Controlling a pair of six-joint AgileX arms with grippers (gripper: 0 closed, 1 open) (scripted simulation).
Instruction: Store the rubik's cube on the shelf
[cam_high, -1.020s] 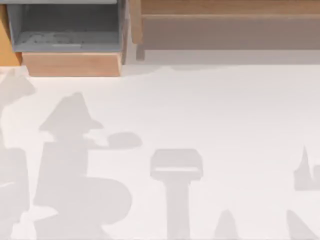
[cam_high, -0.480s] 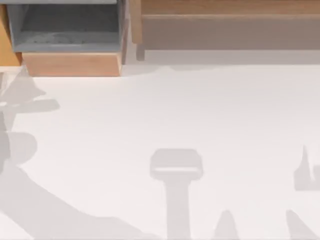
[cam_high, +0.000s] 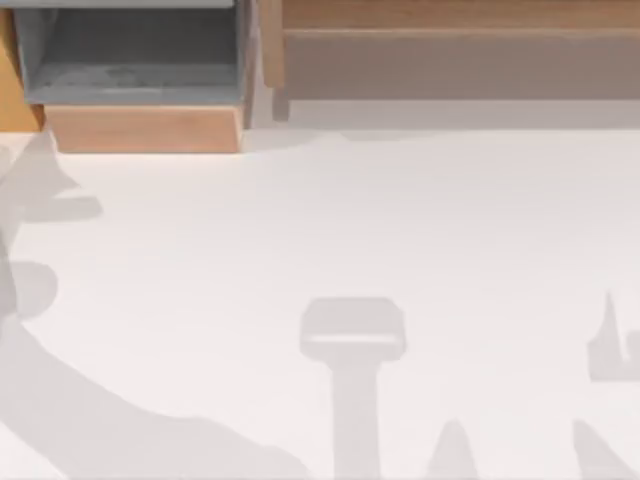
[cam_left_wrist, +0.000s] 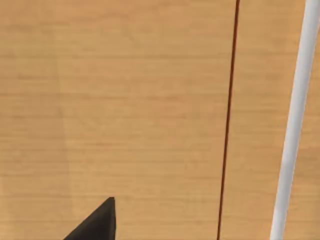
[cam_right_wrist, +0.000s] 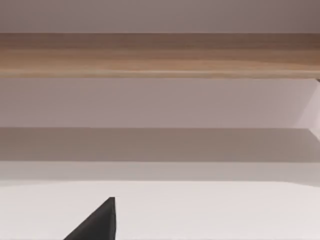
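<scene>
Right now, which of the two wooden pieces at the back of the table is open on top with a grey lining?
The drawer unit at the top view's back left: boxy, grey-lined, open cavity. The shelf to its right is a long ledge with a grey-brown shadow below it.
</scene>
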